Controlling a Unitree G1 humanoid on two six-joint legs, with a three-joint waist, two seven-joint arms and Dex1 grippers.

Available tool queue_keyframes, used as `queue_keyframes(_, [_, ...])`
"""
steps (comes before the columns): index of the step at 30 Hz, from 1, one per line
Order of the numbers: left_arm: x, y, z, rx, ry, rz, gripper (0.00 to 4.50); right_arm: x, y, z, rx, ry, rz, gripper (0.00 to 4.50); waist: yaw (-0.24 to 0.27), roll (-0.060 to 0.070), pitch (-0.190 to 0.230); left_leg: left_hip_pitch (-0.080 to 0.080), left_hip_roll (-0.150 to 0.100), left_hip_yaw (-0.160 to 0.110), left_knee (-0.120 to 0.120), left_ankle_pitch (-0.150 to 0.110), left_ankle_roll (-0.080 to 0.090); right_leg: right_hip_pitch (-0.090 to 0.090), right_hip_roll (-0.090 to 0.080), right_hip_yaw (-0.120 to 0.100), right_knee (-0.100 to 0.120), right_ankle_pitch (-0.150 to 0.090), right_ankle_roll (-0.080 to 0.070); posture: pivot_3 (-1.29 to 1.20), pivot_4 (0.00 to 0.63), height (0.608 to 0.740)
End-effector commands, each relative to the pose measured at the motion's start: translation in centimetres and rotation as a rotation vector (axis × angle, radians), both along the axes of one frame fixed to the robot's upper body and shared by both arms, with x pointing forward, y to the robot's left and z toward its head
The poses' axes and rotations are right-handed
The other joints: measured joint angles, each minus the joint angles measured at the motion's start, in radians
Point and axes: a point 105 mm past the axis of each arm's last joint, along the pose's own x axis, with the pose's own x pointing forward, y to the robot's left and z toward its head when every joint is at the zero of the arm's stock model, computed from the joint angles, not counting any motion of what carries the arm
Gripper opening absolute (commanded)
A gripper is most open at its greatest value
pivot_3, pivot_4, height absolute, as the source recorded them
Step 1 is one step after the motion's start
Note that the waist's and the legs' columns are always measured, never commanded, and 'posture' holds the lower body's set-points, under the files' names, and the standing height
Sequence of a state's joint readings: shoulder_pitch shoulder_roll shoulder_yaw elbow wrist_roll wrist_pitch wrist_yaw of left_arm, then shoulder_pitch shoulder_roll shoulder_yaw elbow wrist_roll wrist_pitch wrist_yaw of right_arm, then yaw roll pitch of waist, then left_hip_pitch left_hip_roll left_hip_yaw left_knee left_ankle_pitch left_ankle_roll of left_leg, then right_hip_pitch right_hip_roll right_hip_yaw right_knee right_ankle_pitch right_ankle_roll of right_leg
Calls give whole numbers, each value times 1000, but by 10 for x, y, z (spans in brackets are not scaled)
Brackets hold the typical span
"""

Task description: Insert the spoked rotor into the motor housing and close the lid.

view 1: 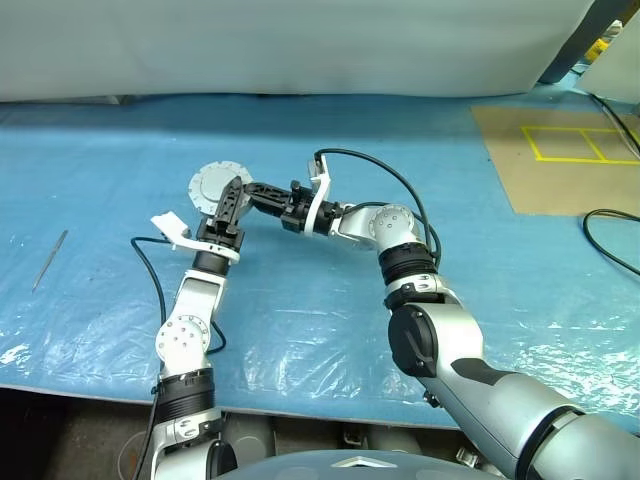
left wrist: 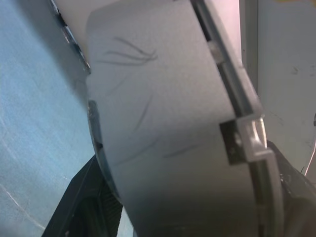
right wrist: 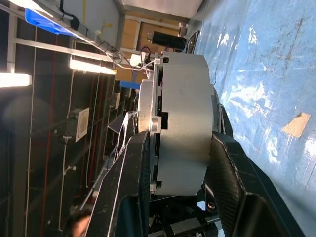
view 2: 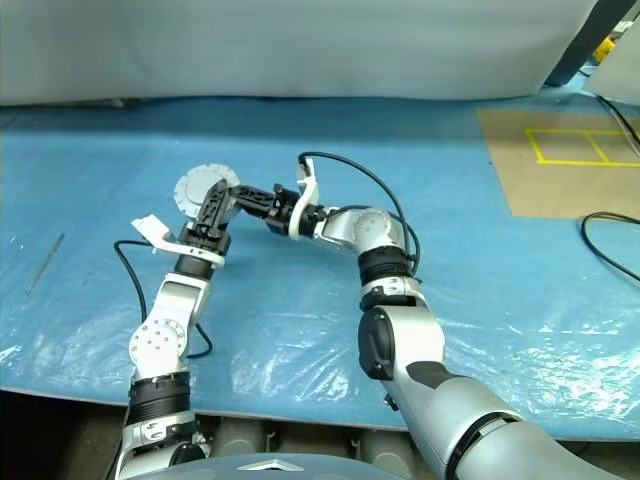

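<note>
A blue plastic sheet (view 1: 300, 310) covers the table, white wall behind, where both grippers (view 1: 228, 205) (view 1: 262, 193) clamp the closed silver housing (view 1: 213, 183) mid-air.

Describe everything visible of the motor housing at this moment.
The motor housing is a round, silver-grey metal puck with a lid already on it. Held off the blue sheet, lid face toward the camera. The right gripper clamps it across its thickness; the left gripper's fingers lie against it too.
</note>
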State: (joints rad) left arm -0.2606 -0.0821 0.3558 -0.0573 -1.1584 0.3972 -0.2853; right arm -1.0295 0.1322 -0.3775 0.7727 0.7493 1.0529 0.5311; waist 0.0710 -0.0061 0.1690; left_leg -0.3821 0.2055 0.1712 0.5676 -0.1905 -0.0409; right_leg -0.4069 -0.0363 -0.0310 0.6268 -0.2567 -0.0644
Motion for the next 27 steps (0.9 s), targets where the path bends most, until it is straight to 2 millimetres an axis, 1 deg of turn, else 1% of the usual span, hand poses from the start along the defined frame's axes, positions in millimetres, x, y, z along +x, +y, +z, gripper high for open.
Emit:
queue_keyframes(1, [-1,20,8,46,-42,103,2829,-4,9,17,79,-28,19,1294,0,0,0,0,0,0,0,0,0,0,0,0,0,0,0,0,150,740])
queue_keyframes(12, [-1,15,9,74,-52,89,2829,-4,11,17,81,-27,21,1294,0,0,0,0,0,0,2,0,0,0,0,0,1,0,0,0,150,740])
queue_keyframes(23, [-4,15,13,49,-69,86,2829,-2,11,16,76,-28,12,1294,0,0,0,0,0,0,5,0,0,0,-1,0,7,0,0,0,150,740])
queue_keyframes(25, [-4,15,15,43,-78,91,3547,-3,10,16,75,-28,12,1294,0,0,0,1,0,0,6,0,0,0,-1,0,8,0,0,0,150,740])
queue_keyframes(27, [-2,19,16,36,-66,115,4090,-3,10,15,74,-28,12,1294,-1,0,0,1,0,0,6,0,0,0,-1,1,9,0,0,0,150,740])
